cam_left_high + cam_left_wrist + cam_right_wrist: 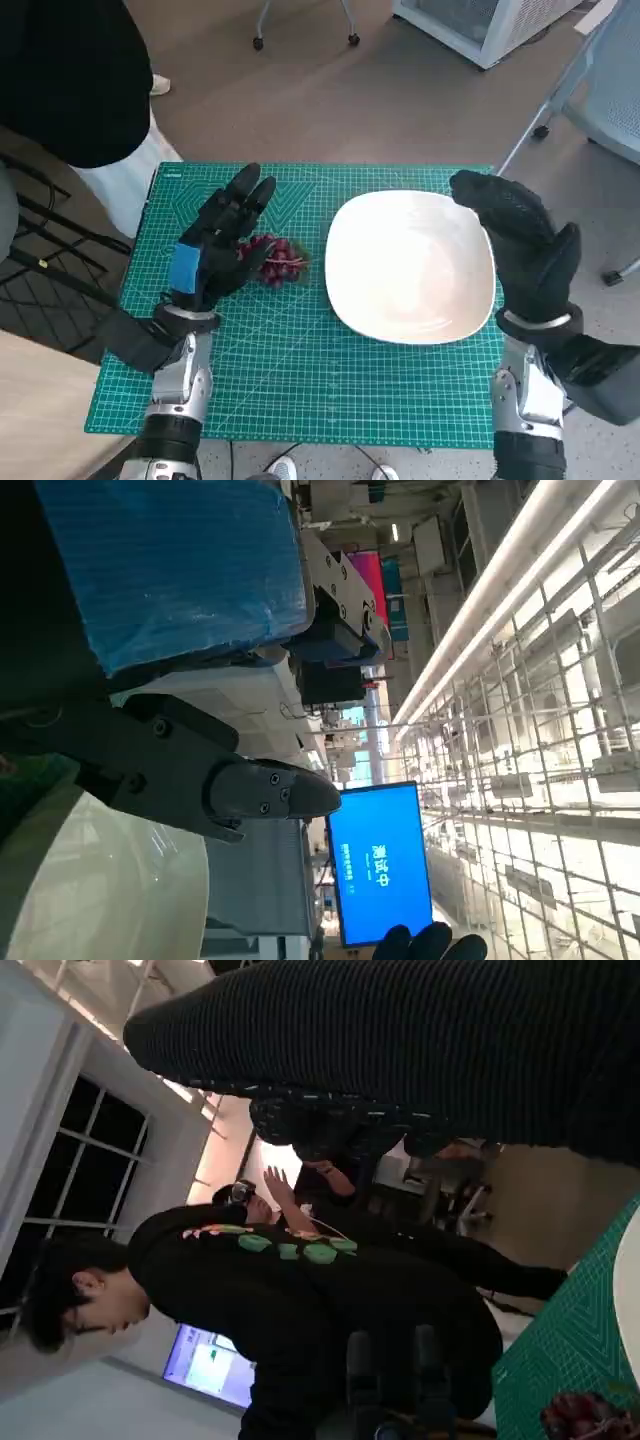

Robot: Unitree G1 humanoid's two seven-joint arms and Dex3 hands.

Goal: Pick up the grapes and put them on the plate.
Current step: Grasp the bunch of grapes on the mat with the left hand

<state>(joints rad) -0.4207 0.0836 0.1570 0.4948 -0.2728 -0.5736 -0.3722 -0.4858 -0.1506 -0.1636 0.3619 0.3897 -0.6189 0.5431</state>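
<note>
Now, lower the open left hand point(222, 245) straight over the grapes point(275, 258), close gently round the bunch, lift toward the plate point(410, 265); open right hand point(520, 245) clear.

Left hand point(218, 248) raised in the left-centre of the head view, blue-taped back toward the camera, black fingers point(245, 195) stretched up and slightly apart, nothing visibly in its hold; pale forearm rising from the lower left edge. Right hand point(522, 245) in its black knitted glove lifted at the right side of the frame, fingers curved forward and loosely apart, holding nothing, forearm coming up from the lower right corner. In the left wrist view, taped back filling the upper left, one black finger point(215, 780) pointing right.
</note>
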